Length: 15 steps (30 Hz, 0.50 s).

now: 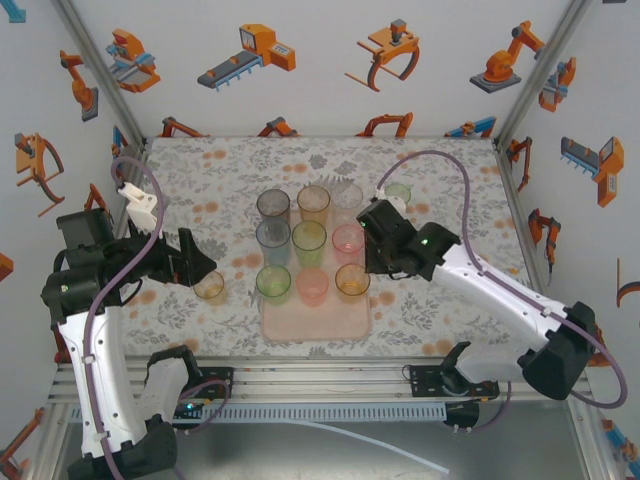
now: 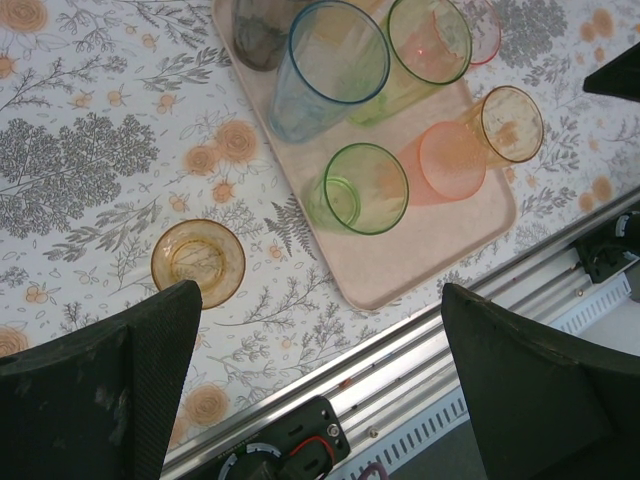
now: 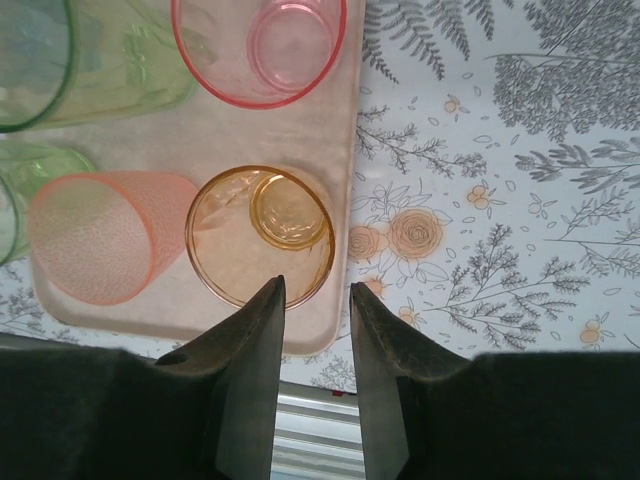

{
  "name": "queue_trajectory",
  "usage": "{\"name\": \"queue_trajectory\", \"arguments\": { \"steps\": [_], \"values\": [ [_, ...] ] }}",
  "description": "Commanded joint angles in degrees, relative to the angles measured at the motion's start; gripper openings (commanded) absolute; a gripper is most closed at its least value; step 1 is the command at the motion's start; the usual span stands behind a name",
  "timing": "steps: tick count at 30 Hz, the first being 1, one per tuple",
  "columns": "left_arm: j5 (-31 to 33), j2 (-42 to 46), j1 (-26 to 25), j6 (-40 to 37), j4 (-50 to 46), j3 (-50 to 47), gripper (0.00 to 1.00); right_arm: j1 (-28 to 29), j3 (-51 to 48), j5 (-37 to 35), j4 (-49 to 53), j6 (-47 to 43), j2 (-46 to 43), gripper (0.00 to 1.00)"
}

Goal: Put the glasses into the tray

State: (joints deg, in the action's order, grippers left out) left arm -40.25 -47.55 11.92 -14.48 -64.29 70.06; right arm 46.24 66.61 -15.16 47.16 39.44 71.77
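We find the left gripper (image 2: 320,300) spread wide and empty. Just ahead of one finger, an amber glass (image 2: 198,262) stands upright on the table, left of the tray's (image 2: 430,250) near-left corner. This arm is nearer. The right gripper (image 3: 315,290) is slightly parted and empty.

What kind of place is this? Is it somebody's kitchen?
Probably not a kitchen: it looks like a robot practice booth. A left arm and a right arm are bolted to a metal rail, cartoon robot pictures cover the walls, and a flowery tablecloth holds a pink tray of plastic glasses.
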Motion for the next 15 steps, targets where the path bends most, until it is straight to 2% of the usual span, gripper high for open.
{"name": "queue_trajectory", "arguments": {
  "steps": [1, 15],
  "values": [
    [-0.04, 0.13, -0.32, -1.58, -0.43, -0.26, 0.97, -1.19, 2.72, -3.16, 4.23, -1.03, -2.49, 0.35],
    [0.88, -0.92, -0.67, -5.4, -3.58, 0.26, 0.97, -7.06, 0.44, -3.04, 5.25, -1.3, -8.41, 0.37]
  ]
}}
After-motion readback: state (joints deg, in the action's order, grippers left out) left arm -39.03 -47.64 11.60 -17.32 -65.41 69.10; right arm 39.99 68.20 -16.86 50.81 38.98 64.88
